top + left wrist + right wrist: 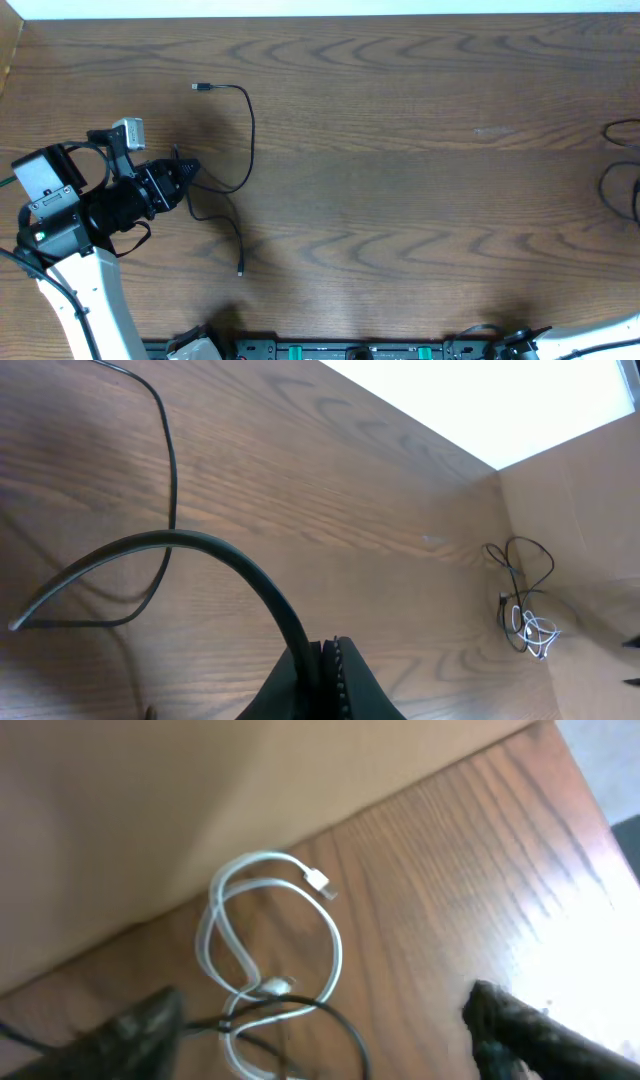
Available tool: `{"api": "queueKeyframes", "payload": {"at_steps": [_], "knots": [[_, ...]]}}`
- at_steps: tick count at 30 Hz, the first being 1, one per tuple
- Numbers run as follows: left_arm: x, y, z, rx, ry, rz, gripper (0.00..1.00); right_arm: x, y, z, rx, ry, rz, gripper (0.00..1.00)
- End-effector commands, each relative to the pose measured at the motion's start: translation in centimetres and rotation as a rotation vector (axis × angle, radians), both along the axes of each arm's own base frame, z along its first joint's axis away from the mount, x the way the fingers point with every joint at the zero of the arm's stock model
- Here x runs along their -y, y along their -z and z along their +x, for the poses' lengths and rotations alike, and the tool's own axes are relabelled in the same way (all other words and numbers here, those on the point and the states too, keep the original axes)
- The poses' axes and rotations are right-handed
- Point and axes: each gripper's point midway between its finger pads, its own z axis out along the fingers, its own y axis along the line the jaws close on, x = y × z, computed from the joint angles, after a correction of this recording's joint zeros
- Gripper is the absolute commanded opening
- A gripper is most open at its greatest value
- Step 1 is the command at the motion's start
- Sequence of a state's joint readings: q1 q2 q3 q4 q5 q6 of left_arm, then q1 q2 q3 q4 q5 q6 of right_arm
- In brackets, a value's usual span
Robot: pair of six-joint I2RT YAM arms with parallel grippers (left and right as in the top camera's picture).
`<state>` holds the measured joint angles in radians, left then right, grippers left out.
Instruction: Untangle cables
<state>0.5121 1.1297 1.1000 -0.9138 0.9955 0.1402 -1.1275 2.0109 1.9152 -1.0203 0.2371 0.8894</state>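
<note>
Left gripper (pixel 333 660) jaws pressed together, pinching the black cable (pixel 200 545). Wrist cam shows the cord coming out of the fingertips, arcing up and over to the left, then bending back and running out of the top of the view. A thinner-looking run of the same cord lies flat on the wood further from the gripper.

Overhead: left gripper (pixel 188 178) sits well above the table (pixel 400 120). From it the black cable (pixel 250 130) loops out to the right of the gripper and curves back toward the far edge. It ends in a small plug (pixel 202 88) that lies beyond the gripper. The second tail leaves the gripper on the near side and ends in the other plug (pixel 240 270), toward the near edge and slightly right.

Second cable tangle (pixel 622 165) is well apart from the left gripper, at the opposite end of the table. Left wrist cam sees it as black loops with white strands mixed in (pixel 522 605), right by the cardboard wall (pixel 580 510).

Right gripper (pixel 325 1005) is spread wide, one blurred finger (pixel 520 1020) at each lower corner of its frame. Between them on the wood are a white cable (pixel 335 945) in a loop with a flat white plug (pixel 320 880) and a black strand (pixel 300 1007) crossing it. Touching or not, can't tell.
</note>
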Motion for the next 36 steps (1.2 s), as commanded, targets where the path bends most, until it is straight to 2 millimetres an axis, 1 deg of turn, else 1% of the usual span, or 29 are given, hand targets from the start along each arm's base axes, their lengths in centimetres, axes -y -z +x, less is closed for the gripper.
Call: {"api": "queueKeyframes", "payload": {"at_steps": [1,3,6,9,12,16,18,20,23,25,26,29,31,32,33,35,36], "knots": [[0.2,-0.2,0.0,0.018,0.018,0.014,0.08,-0.8,3.2,0.5,0.01,-0.009,0.072,0.94],[0.2,-0.2,0.0,0.019,0.018,0.014,0.08,-1.3,3.9,0.9,0.029,-0.022,0.097,0.95],[0.2,-0.2,0.0,0.019,0.018,0.014,0.08,-1.9,4.4,1.8,0.061,-0.047,0.125,0.95],[0.2,-0.2,0.0,0.019,0.018,0.014,0.07,-2.7,4.5,3.3,0.101,-0.101,0.15,0.96],[0.2,-0.2,0.0,0.019,0.018,0.014,0.07,-3.9,4.6,5.1,0.149,-0.156,0.191,0.97],[0.1,-0.2,0.0,0.019,0.018,0.015,0.08,-6.3,4.4,9.3,0.243,-0.324,0.244,0.99],[0.1,-0.2,0.0,0.02,0.015,0.019,0.07,-7.9,4.0,11.9,0.297,-0.451,0.264,0.99],[-0.4,0.2,0.1,0.006,-0.005,0.049,0.08,-9.8,3.4,14.8,0.353,-0.599,0.27,0.99],[-1.6,1.2,0.2,-0.034,-0.053,0.113,0.07,-13.8,1.8,20.0,0.458,-0.922,0.245,0.99],[-2.2,1.7,0.1,-0.056,-0.076,0.146,0.08,-17.4,0.6,23.1,0.527,-1.131,0.231,0.99],[-2.5,1.9,0.1,-0.065,-0.086,0.16,0.07,-19.2,0.2,24.2,0.551,-1.214,0.229,0.99],[-3.5,2.6,0.0,-0.095,-0.122,0.21,0.08,-23.9,-0.2,26.8,0.562,-1.4,0.226,0.99],[-4.4,3.1,-0.1,-0.13,-0.167,0.242,0.07,-27.5,-0.3,28.4,0.543,-1.536,0.213,0.99],[-4.8,3.4,-0.2,-0.147,-0.19,0.255,0.08,-29.7,-0.3,29.2,0.53,-1.621,0.202,0.99],[-4.9,3.4,-0.2,-0.151,-0.194,0.257,0.08,-31.4,-0.2,29.8,0.521,-1.684,0.195,0.99],[-4.7,3.4,-0.1,-0.148,-0.188,0.244,0.07,-35.7,-0.2,30.8,0.497,-1.852,0.167,0.99],[-4.2,3.2,0.0,-0.138,-0.171,0.228,0.08,-37.9,-0.2,31.2,0.486,-1.938,0.152,0.99]]}}
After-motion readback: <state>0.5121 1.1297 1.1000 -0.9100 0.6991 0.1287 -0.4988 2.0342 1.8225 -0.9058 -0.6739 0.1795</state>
